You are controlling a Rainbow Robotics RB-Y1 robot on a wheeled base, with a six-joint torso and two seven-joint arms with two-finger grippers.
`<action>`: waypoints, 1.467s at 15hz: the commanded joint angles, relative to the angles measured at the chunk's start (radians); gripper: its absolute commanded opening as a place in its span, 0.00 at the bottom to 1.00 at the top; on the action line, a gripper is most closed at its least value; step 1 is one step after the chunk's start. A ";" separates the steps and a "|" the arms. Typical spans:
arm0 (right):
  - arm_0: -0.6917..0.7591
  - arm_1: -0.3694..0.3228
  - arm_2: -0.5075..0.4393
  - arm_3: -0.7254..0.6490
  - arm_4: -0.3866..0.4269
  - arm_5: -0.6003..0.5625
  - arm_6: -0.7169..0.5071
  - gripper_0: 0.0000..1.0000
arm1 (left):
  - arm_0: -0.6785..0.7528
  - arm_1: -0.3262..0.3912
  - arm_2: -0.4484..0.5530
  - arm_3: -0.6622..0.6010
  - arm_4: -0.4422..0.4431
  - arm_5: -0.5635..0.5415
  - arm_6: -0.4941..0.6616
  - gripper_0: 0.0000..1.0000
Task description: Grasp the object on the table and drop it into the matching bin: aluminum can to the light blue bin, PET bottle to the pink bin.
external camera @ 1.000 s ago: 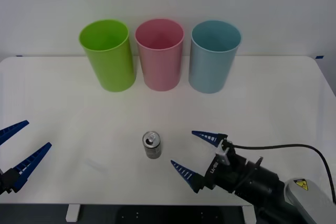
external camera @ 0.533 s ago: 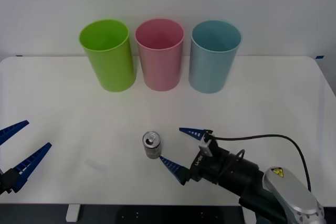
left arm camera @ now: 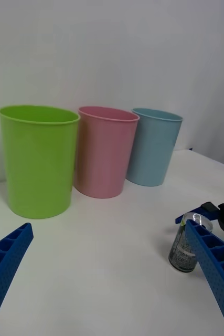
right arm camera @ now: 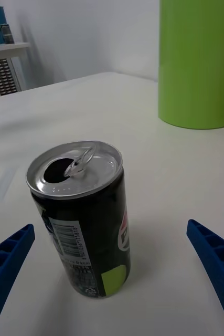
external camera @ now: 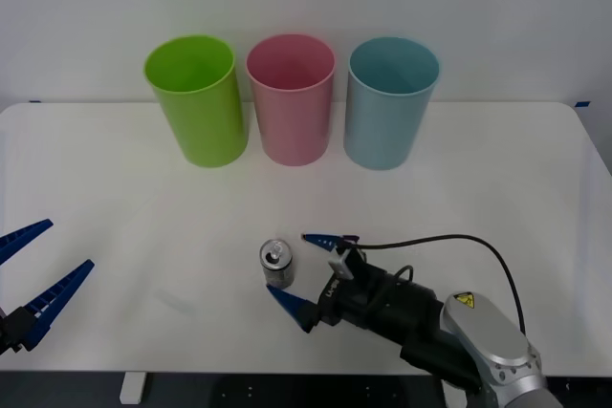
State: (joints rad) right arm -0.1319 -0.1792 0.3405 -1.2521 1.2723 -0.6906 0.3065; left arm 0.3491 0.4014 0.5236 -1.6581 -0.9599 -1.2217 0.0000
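At the near edge of the white table (external camera: 497,169), my right pincer (external camera: 308,269) is spread wide, one blue finger at the can's 2 o'clock, the other at its 5 o'clock, neither touching metal. It grips nothing. The can (external camera: 276,264) stands upright just off the fingertips, near the table's middle front, at about 6 o'clock from the pink bin (external camera: 291,99).

From my right wrist, the can (right arm camera: 80,220) stands between my two fingers (right arm camera: 214,262), with bare table showing on both sides. Its silver top is already open, the pull tab bent up over the hole. The dark side carries a white barcode panel with small print too fine to read, a lime patch near the base and a bit of red and white logo I cannot make out. The green bin (right arm camera: 198,63) rises behind.

My left pincer (external camera: 29,279) hangs wide open and empty at the table's 8 o'clock corner. Across the far side stand green (external camera: 194,99), pink and light blue bin (external camera: 390,102) in a row, the blue one at 1 o'clock from the can. A yellow warning sticker (external camera: 464,301) sits on my right arm, its writing unreadable.
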 commanded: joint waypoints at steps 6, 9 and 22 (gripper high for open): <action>-0.008 0.052 0.041 0.000 0.053 0.079 0.003 1.00 | 0.000 0.000 0.000 0.000 0.000 0.000 0.000 1.00; -0.008 0.053 0.041 0.002 0.053 0.082 0.008 1.00 | 0.000 0.000 0.000 0.000 0.000 0.000 0.000 1.00; -0.008 0.049 0.052 -0.023 0.024 0.112 -0.003 0.00 | 0.000 0.000 0.000 0.000 0.000 0.000 0.000 1.00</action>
State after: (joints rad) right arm -0.1396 -0.1281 0.3928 -1.2675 1.3027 -0.5817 0.3052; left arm 0.3491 0.4014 0.5236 -1.6581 -0.9599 -1.2217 0.0000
